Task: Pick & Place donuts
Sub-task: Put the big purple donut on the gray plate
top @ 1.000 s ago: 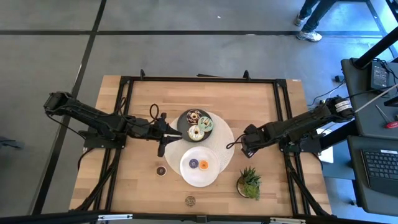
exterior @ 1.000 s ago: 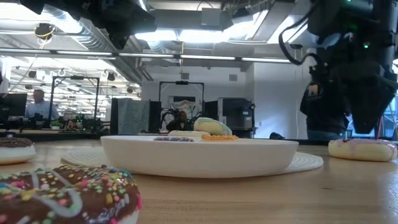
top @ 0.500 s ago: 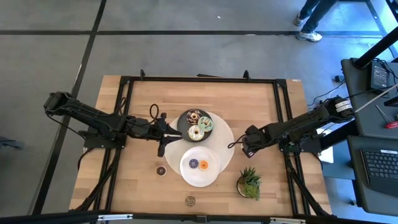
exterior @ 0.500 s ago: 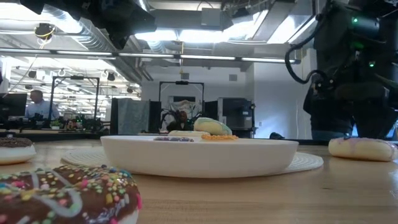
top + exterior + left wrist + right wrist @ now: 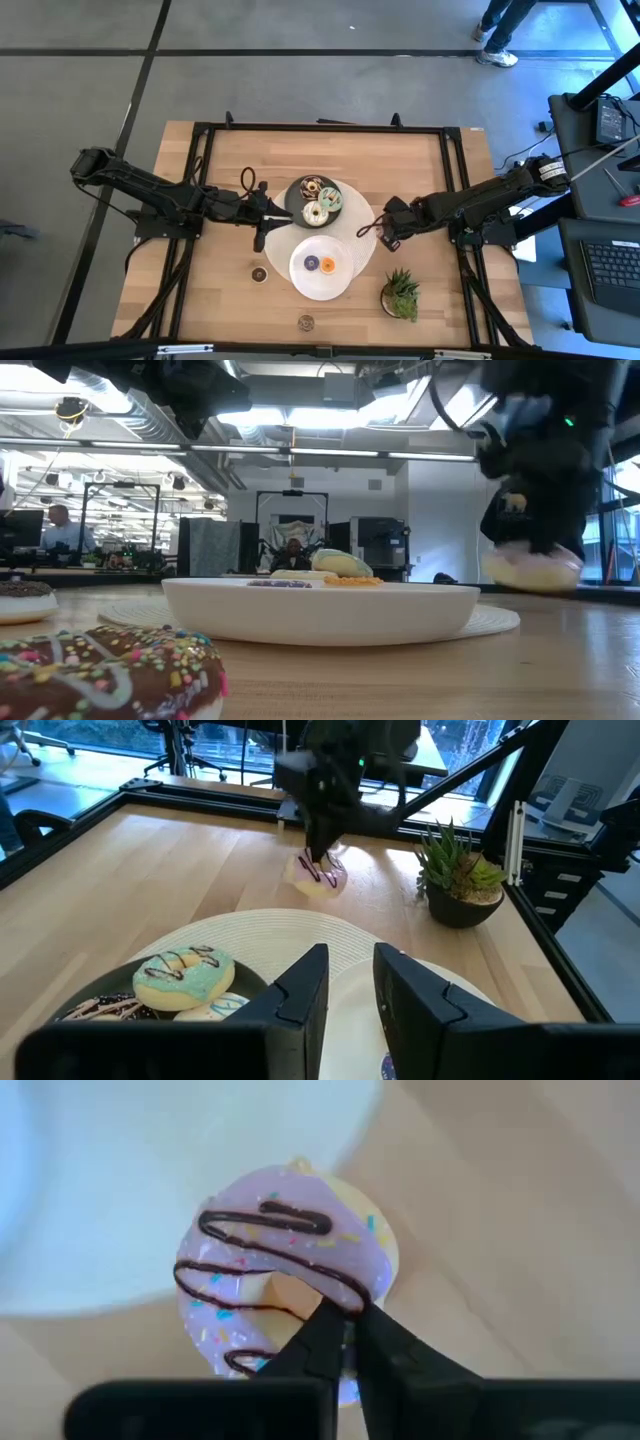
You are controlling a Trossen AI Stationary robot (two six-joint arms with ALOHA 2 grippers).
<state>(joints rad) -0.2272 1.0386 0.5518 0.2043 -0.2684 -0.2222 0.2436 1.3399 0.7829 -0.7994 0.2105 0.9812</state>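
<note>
**Object count, by kind**

Eight donuts:
- One is the pink donut (image 5: 530, 570), in the right claw (image 5: 381, 233).
- Three are ahead of the claw: brown donut (image 5: 310, 187), white donut (image 5: 316, 213), green donut (image 5: 331, 200).
- Two are nearer the claw: purple mini (image 5: 311, 263), orange mini (image 5: 327, 265).
- Two are well apart from the claw: dark mini (image 5: 259, 273), sprinkled donut (image 5: 306, 322).

Two plates: dark plate (image 5: 292, 200), white plate (image 5: 320, 285). One mat (image 5: 365, 225). One plant (image 5: 401, 293).

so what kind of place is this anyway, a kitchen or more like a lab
More like a robotics lab or open-plan workshop than a kitchen. Exposed ceiling ducts and monitors fill the room behind, a person sits at a desk, and the wooden table has a black metal frame around it.
</note>
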